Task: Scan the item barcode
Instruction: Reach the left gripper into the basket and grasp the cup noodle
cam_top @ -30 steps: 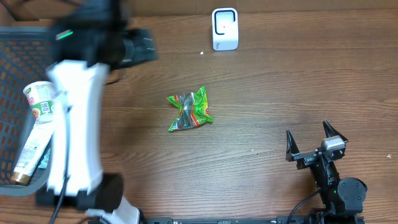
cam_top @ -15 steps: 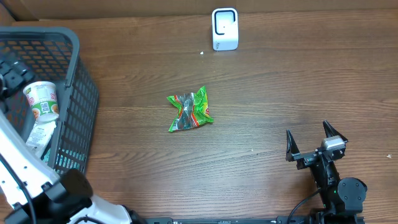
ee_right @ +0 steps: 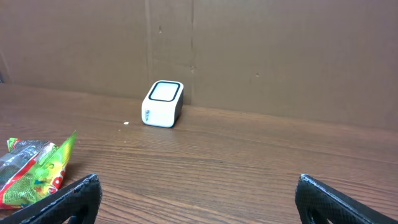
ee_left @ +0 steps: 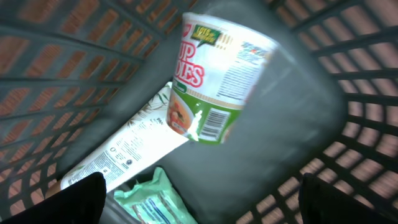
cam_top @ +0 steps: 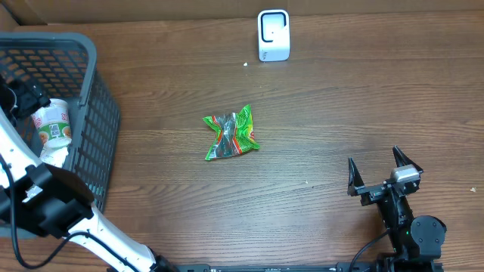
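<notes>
A cup of noodles (ee_left: 217,81), white and green, lies on its side in the grey basket (cam_top: 89,57) at the far left, its barcode (ee_left: 214,124) facing the left wrist camera. From above the cup (cam_top: 51,123) sits beside my left gripper (cam_top: 21,97). My left gripper (ee_left: 204,200) hangs open inside the basket, a little short of the cup, holding nothing. The white scanner (cam_top: 273,35) stands at the table's back edge. My right gripper (cam_top: 374,170) rests open and empty at the front right, facing the scanner (ee_right: 163,103).
A crumpled green snack packet (cam_top: 231,134) lies mid-table, left of the right gripper (ee_right: 199,199). Under the cup lie a white printed pack (ee_left: 124,152) and a pale green packet (ee_left: 155,202). The basket's mesh walls (ee_left: 348,124) close in around the left gripper.
My left arm has swung from above the basket's right side down into the basket, bringing its gripper beside the cup. The right arm and the snack packet have not moved.
</notes>
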Tool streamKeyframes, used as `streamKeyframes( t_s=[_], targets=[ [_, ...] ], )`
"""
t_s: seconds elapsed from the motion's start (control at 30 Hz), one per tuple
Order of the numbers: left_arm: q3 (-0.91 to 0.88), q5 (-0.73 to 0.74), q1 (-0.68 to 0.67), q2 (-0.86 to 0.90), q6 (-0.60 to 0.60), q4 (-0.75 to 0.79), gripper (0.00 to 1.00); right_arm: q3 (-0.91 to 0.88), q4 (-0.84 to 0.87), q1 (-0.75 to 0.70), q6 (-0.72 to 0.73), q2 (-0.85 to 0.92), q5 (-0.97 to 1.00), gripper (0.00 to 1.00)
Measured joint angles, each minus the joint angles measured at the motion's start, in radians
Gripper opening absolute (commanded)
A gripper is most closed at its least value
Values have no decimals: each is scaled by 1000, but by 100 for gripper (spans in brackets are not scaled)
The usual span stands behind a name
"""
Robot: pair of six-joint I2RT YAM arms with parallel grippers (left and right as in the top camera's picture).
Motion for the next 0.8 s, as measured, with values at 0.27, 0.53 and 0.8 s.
streamKeyframes(
  t_s=[0.27,0.53,0.8],
  targets=[
    [-1,-39,0,80,10,58,93,0,0,0,0,0,0,100],
    [-15,-60,-26,177,37,85,95,0,0,0,0,0,0,100],
    [-19,-81,-28,185,51,128,87,0,0,0,0,0,0,100]
  ],
)
